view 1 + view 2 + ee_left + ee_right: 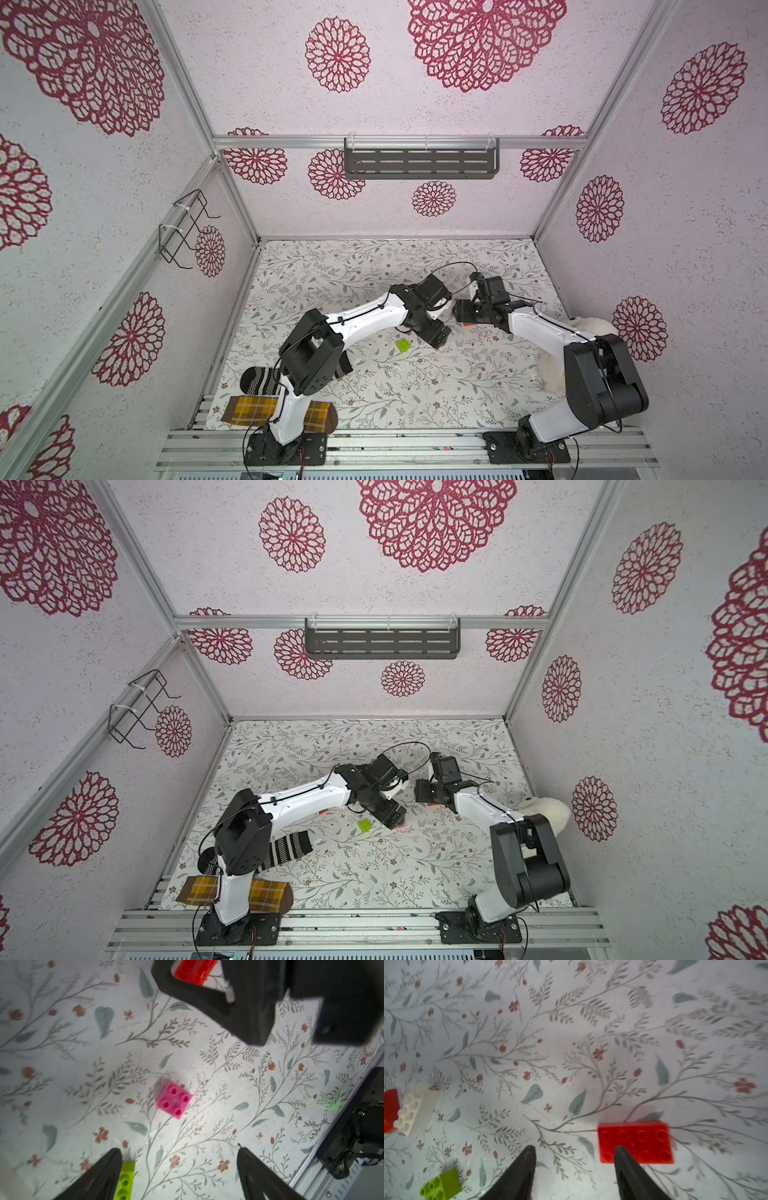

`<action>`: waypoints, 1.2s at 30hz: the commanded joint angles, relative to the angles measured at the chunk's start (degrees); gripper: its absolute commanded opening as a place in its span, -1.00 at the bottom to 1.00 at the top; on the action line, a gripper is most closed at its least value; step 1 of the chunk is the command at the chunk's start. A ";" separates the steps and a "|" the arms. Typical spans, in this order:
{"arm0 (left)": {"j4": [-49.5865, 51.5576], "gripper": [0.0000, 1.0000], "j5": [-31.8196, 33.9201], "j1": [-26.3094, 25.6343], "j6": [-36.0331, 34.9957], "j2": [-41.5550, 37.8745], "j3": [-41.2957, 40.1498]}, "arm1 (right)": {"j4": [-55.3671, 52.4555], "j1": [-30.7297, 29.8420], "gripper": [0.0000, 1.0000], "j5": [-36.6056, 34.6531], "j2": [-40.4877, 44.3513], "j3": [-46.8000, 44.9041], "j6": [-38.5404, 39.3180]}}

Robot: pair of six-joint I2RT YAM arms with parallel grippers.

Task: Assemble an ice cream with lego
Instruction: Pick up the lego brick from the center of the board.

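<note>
The lego lies as loose bricks on the floral mat (415, 386); no joined ice cream shows in any view. In the left wrist view a pink square brick (174, 1099) sits studs up ahead of my open left gripper (178, 1149). A lime green brick (124, 1180) lies right beside one finger. My right gripper (574, 1148) hangs open over bare mat, one finger overlapping a red oblong brick (635, 1140) in the picture. A cream-white brick (415, 1109) lies against a second red brick (390, 1109). Both top views show the green brick (402, 345) (365, 825) near the two wrists.
A striped sock (259, 380) and a plaid sock (249, 409) lie by the left arm's base. A white plush (544, 812) sits at the right wall behind the right arm. A dark shelf (419, 160) and a wire rack (183, 228) hang on the walls.
</note>
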State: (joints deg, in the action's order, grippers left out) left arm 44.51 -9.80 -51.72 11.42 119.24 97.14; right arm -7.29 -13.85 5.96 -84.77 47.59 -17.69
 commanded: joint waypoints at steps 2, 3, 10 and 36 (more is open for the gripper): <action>7.12 0.59 1.00 -0.27 -6.64 6.71 8.46 | 6.11 4.82 0.23 1.88 5.63 -3.19 -5.77; 8.51 0.52 1.47 -0.22 -8.14 8.39 10.54 | 6.20 5.17 0.22 1.51 6.47 -3.49 -6.29; 15.14 0.28 3.37 -0.22 -14.86 16.01 20.48 | 8.79 10.87 0.26 1.40 12.49 -7.84 -10.05; 20.08 0.06 3.71 -2.49 -18.50 22.22 25.75 | 14.24 16.83 0.34 8.48 14.88 -12.04 -14.27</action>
State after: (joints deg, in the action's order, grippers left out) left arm 62.85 -5.26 -53.28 -6.44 140.31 121.27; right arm 5.37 2.72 13.56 -70.06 35.53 -31.29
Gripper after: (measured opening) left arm 0.548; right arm 0.672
